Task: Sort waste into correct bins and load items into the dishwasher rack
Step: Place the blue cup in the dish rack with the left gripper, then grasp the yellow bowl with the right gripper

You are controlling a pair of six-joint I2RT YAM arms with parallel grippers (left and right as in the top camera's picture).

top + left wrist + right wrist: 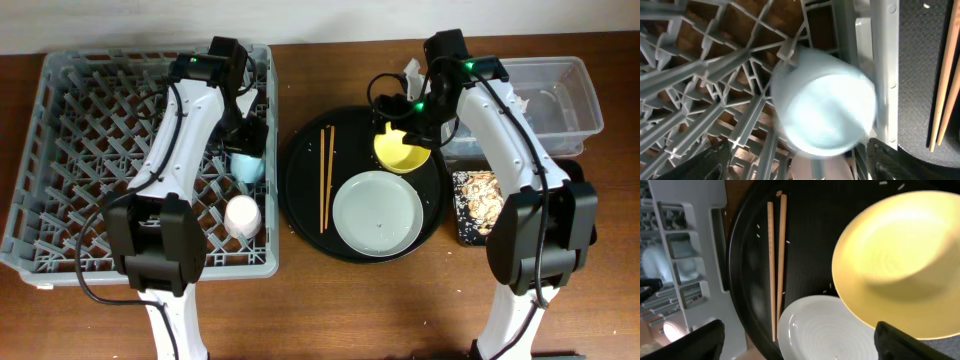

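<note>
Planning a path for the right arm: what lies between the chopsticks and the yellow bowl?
Between the chopsticks and yellow bowl is only round black tray with a few white crumbs, clearest in the right wrist view.

Soft, even light overhead; light blue cup [822,102] blurred in the wrist views.

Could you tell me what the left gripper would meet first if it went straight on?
Most likely the light blue cup in the dishwasher rack, dead ahead of the left gripper; its blur leaves depth unclear.
</note>
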